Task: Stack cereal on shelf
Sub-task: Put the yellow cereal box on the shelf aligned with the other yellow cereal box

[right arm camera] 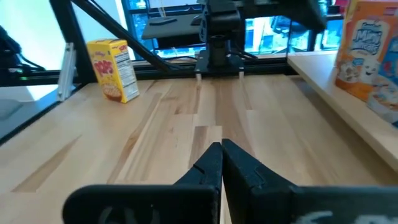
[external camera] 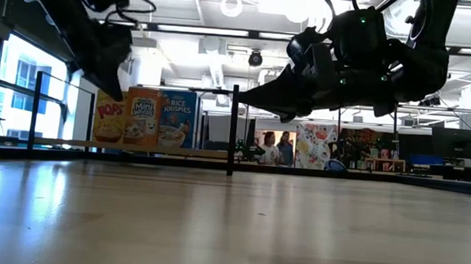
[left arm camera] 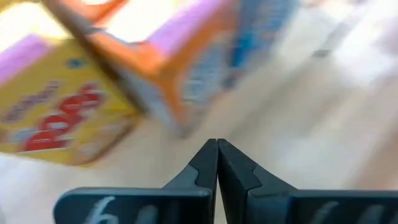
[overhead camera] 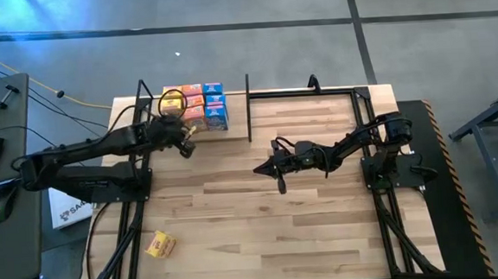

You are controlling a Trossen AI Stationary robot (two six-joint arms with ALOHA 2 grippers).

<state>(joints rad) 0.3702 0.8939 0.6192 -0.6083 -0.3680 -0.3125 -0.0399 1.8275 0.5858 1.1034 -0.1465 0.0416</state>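
Fingers of the left gripper [left arm camera: 217, 163] are pressing flat together with nothing between them, two dark tapered wedges meeting in a thin seam. This gripper [overhead camera: 186, 143] is hovering at the near edge of the shelf [overhead camera: 156, 106], just beside the cereal boxes [overhead camera: 197, 106]. From its wrist, a yellow cardboard box [left arm camera: 53, 115] with red lettering and an orange box [left arm camera: 168, 56] are showing blurred and tilted, close ahead of the tips.

Fingers of the right gripper [right arm camera: 221, 163] are likewise lying shut and empty, matte black and pointed. That gripper [overhead camera: 278, 165] is hanging over the middle of the surface [overhead camera: 263, 234], well apart from the shelf, pointing left.

Cereal boxes are standing upright in a tight cluster on the shelf at the far left: yellow, orange and blue rectangular cartons, with glossy printed faces in the low view [external camera: 144, 118]. The shelf is a pale wood board edged by thin black metal posts [external camera: 233, 130].

One lone yellow box [overhead camera: 160, 243] is lying on the surface near the left corner, well apart from both arms; the right wrist view shows it upright [right arm camera: 114, 70]. The surface is made of light slatted wood with visible grain.
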